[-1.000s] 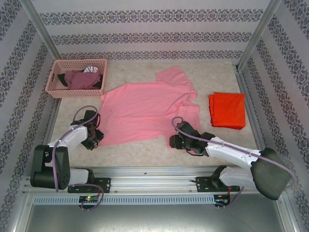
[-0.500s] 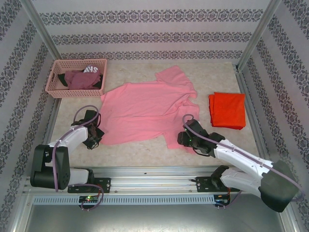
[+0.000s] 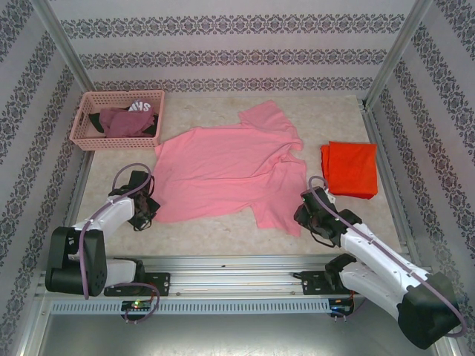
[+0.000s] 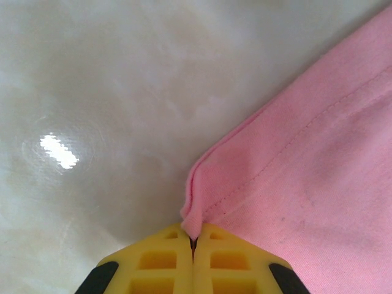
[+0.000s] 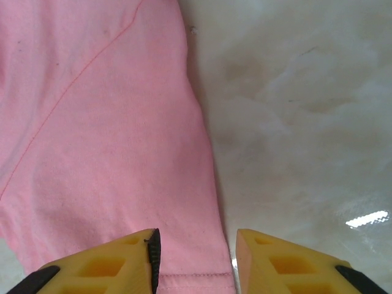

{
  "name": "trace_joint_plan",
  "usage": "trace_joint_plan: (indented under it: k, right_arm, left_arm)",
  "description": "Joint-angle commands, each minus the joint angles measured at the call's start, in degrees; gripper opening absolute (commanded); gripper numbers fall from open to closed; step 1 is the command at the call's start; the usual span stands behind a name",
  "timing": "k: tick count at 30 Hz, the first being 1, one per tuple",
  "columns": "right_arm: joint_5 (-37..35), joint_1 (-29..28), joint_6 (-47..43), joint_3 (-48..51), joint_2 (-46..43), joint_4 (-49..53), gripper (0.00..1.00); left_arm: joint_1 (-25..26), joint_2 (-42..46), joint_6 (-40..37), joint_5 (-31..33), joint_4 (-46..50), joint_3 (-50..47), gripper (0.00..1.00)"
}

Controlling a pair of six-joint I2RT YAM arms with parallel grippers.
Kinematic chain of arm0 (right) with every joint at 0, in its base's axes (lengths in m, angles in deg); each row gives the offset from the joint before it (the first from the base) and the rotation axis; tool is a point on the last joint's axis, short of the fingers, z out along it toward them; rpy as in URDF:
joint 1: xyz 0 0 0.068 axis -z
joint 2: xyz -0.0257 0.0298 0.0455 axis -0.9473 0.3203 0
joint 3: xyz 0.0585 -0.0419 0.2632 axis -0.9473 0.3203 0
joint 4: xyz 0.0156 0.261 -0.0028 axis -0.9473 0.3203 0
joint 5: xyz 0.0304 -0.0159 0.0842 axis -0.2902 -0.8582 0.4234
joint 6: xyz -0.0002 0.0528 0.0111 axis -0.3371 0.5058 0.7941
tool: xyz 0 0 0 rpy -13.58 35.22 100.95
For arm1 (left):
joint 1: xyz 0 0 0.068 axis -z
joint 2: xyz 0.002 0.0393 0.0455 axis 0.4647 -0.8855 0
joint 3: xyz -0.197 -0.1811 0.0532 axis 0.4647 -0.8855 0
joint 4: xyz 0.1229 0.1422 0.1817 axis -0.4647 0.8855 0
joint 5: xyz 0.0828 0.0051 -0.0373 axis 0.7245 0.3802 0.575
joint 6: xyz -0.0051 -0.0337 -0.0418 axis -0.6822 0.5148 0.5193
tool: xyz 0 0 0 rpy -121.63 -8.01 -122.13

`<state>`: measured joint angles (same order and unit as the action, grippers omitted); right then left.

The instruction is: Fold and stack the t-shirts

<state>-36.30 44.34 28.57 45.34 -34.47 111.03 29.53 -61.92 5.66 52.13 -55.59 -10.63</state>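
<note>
The left gripper (image 4: 193,240) has just clamped the near-left corner of the pink t-shirt (image 3: 223,167) spread mid-way on the table (image 3: 223,239), and the right gripper (image 5: 196,254), shifted right, stands apart over its hem, so folding may begin.

The right gripper (image 5: 196,251) holds its yellow fingers (image 5: 104,266) apart above the hem of the pink shirt (image 5: 104,122). The shirt's right edge runs between them. The pale table (image 5: 306,122) lies to the right, showing a light glare (image 5: 366,218).
</note>
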Motion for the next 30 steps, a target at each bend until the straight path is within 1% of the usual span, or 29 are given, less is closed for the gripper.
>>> trace_joint_plan:
  k: [1,7,12,16,25,30]
  right_arm:
    - [0.7,0.2,1.1,0.0,1.8,-0.1,0.38]
    - [0.8,-0.5,0.8,-4.0,9.4,-0.4,0.38]
    - [-2.9,-2.3,2.8,-5.7,14.2,-0.5,0.37]
    - [-6.7,-2.2,6.1,-8.1,18.1,0.8,0.35]
    - [-9.1,-6.4,14.2,-12.7,25.0,1.9,0.34]
    - [-9.4,-7.5,16.4,-11.5,26.6,1.3,0.35]
  left_arm:
    - [0.5,0.0,0.1,-0.7,-0.7,-1.2,0.00]
    - [0.5,0.8,-0.3,-0.2,0.1,-1.1,0.00]
    - [0.5,0.8,-0.1,-0.3,-0.7,-1.4,0.00]
    - [0.5,0.0,-0.2,-0.4,-1.4,-1.7,0.00]
    - [0.5,-1.4,-0.8,-0.4,-1.9,-0.7,0.00]
    - [0.5,-2.0,-1.1,-0.4,-2.5,-0.7,0.00]
